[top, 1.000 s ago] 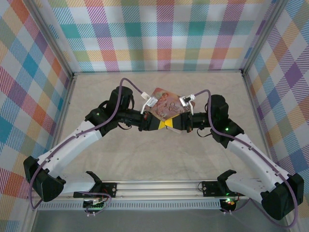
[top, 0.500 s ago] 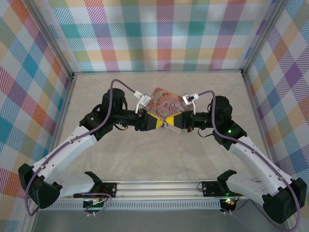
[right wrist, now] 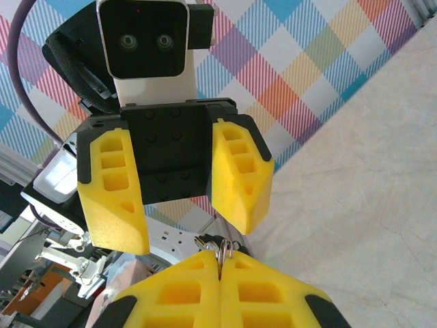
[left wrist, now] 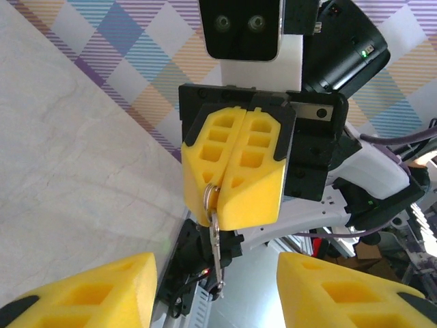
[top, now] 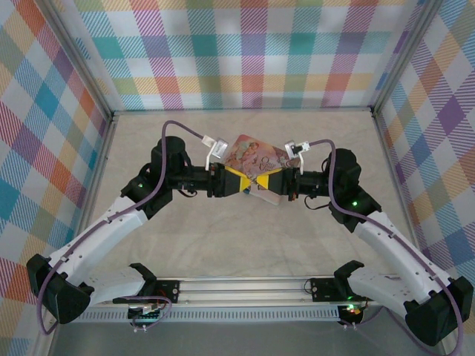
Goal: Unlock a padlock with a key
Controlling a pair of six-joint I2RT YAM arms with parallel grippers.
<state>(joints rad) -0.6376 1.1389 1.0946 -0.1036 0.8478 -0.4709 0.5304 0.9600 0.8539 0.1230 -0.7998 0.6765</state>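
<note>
Loss of the key [left wrist: 216, 246] is judged the main hazard. It is pinched only by the ring at its top, at the very tips of the clenched right jaws, and is left dangling in the air over the near part of the pink tin [top: 249, 157] on the table [top: 312, 245]. The left jaws are released, set apart with nothing between them, and face the right jaws closely. A swing or slip could be caused by any bump between them, and the key dropped. The padlock cannot be made out, so alignment cannot be judged.
</note>
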